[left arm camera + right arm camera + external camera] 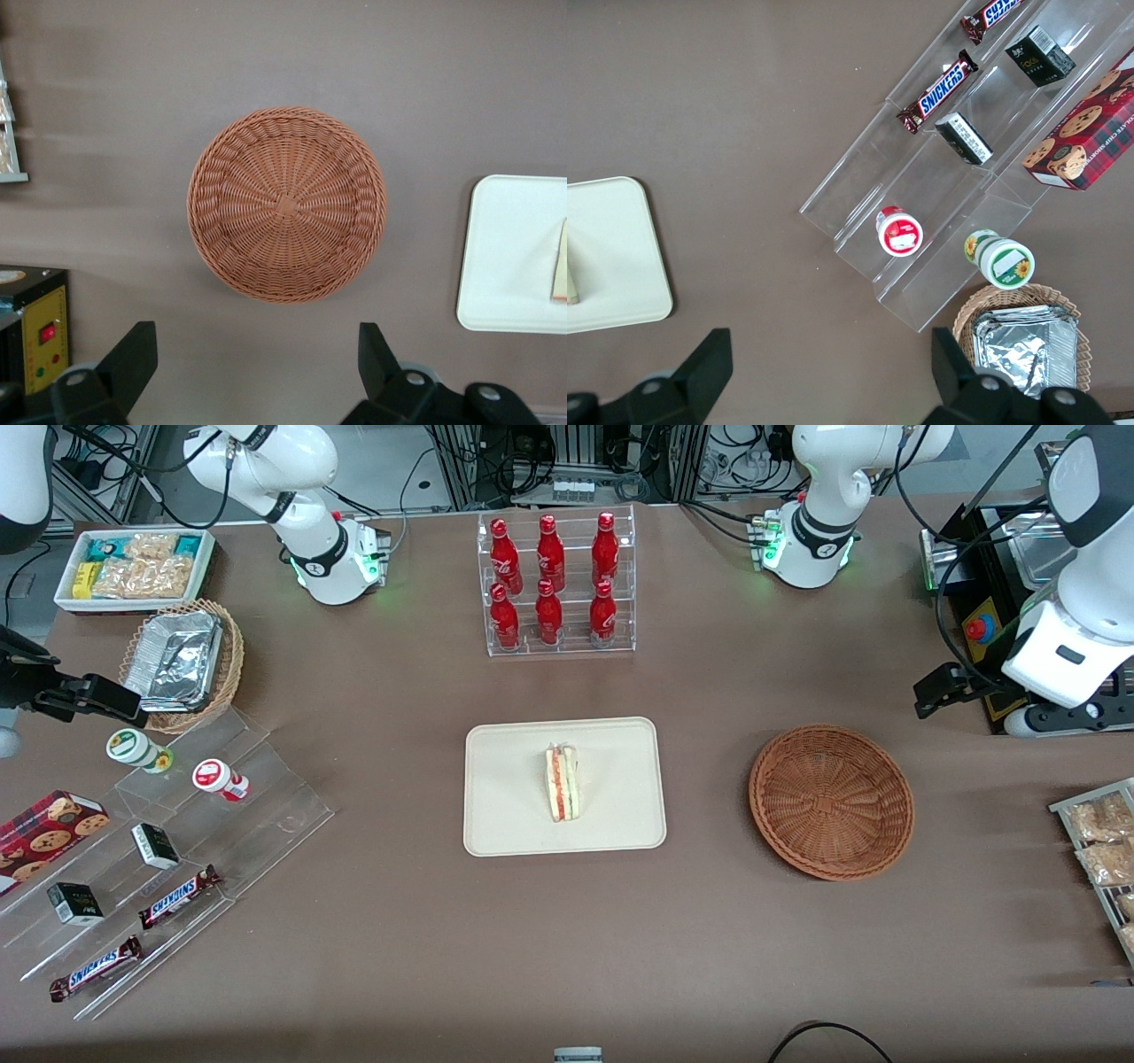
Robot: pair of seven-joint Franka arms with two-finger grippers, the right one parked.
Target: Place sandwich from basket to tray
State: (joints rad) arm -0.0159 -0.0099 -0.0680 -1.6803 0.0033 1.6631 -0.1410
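Brown worktop (709,921), and the sandwich (562,783) sits on the tray (505,815), resting on its side near the middle, so the job looks done. Beside the tray, toward the working arm's end, the basket (287,204) lies empty. Above the basket hangs the end effector (257,363), fingers spread wide, holding nothing, presumably backed off after release.
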